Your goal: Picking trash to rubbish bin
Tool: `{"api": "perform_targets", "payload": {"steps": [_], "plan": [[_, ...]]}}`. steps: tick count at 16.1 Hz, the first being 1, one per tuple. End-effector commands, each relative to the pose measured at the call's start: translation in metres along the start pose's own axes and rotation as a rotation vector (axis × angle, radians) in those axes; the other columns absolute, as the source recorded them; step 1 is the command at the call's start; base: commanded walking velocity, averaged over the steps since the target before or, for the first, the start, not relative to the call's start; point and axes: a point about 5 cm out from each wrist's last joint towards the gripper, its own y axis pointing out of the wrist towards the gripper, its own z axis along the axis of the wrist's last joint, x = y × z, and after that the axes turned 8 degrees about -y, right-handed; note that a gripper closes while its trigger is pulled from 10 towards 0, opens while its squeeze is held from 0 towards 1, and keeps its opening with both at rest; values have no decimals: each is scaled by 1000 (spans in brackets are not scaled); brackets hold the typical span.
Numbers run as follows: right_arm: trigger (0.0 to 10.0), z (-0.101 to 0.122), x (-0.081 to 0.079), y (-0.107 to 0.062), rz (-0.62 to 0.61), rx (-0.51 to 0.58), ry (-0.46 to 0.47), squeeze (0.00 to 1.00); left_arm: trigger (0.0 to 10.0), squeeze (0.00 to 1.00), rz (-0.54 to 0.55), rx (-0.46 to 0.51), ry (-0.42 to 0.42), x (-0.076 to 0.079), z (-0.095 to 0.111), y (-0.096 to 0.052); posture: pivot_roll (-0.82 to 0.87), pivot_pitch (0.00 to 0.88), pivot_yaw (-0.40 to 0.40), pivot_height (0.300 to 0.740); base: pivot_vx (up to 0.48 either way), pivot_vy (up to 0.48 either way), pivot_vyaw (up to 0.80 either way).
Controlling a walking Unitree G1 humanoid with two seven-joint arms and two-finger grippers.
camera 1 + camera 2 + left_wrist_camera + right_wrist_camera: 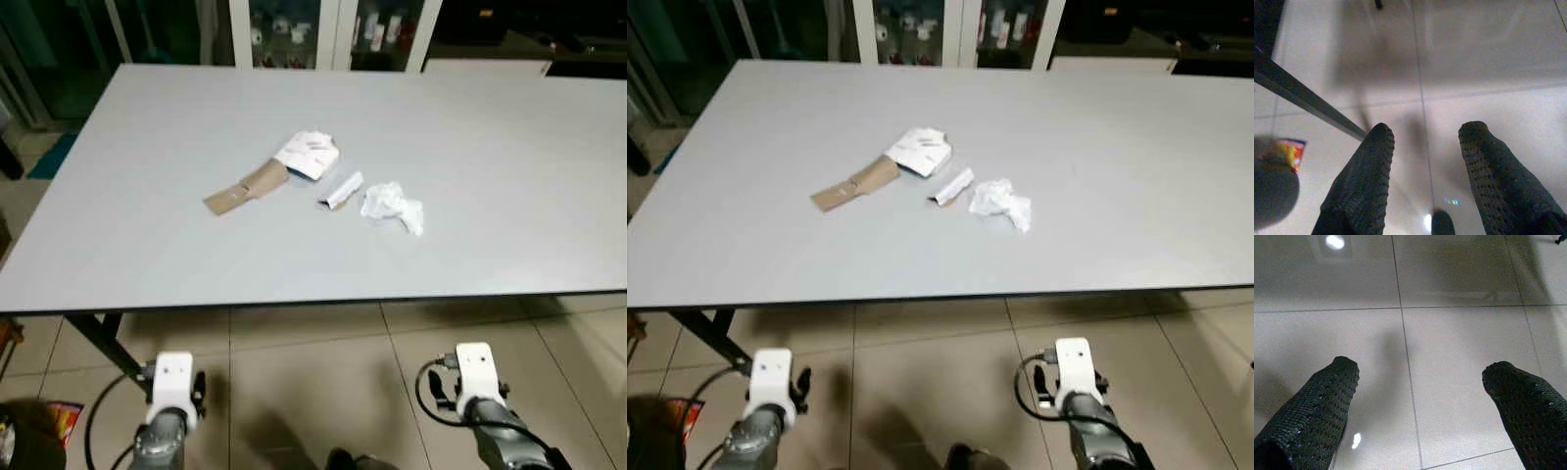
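Several pieces of trash lie near the middle of the grey table [147,245]: a brown cardboard strip [245,188], a white printed wrapper [310,154], a small white stick-like scrap [341,190] and a crumpled white tissue [393,207]. Both arms hang low in front of the table's near edge, over the tiled floor. My left gripper [1426,142] is open with nothing between its fingers. My right gripper [1420,374] is open wide and holds nothing.
A dark round object with a red and yellow packet [61,419] sits on the floor at the lower left, beside a black table leg [98,341]. Glass-fronted cabinets [323,29] stand beyond the table's far edge. Beige floor tiles [323,372] lie under the arms.
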Motion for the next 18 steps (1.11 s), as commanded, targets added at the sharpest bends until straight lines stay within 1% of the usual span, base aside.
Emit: {"api": "perform_targets", "payload": {"steps": [1, 2, 3, 4, 5, 6, 7, 9, 13, 18], "plan": [[10000, -9, 1, -1, -8, -52, 22, 0, 10000, 0, -19, -80, -1, 3, -12, 0, -8, 105, -70, 740, 0, 0, 0], [10000, -17, -2, -2, 2, -88, 26, 0, 10000, 0, -29, -113, 17, 4, -17, 0, -13, 105, -70, 740, 0, 0, 0], [10000, -24, -5, -3, 18, -121, 16, 0, 10000, 0, -26, -137, 18, 3, -21, -1, -19, 105, -68, 740, 0, 0, 0], [10000, -36, -7, -7, 28, -172, 1, 0, 10000, 0, -19, -166, 19, 2, -25, -1, -14, 103, -70, 740, 0, 0, 0], [10000, -51, -8, -12, 33, -235, -7, 0, 10000, 0, -24, -215, 39, 2, -34, -4, -14, 103, -70, 740, 0, 0, 0], [10000, -60, -11, -16, 45, -267, -28, 0, 10000, 0, -28, -257, 67, 1, -42, -7, -5, 98, -72, 740, 0, 0, 0], [10000, -64, -13, -17, 56, -273, -29, 0, 10000, 0, -28, -271, 74, 0, -46, -9, -19, 90, -68, 740, 0, 0, 0], [10000, -64, -14, -18, 55, -263, 3, 0, 10000, 0, -37, -254, 53, 3, -43, -7, -19, 82, -67, 740, 0, 0, 0], [10000, -65, -18, -18, 77, -271, -12, 0, 10000, 0, -49, -256, 68, 6, -45, -8, -14, 58, -63, 740, 0, 0, 0], [10000, -67, -21, -19, 82, -275, -13, 0, 10000, 0, -39, -267, 67, 2, -50, -10, -15, 72, -62, 740, 0, 0, 0]]}}
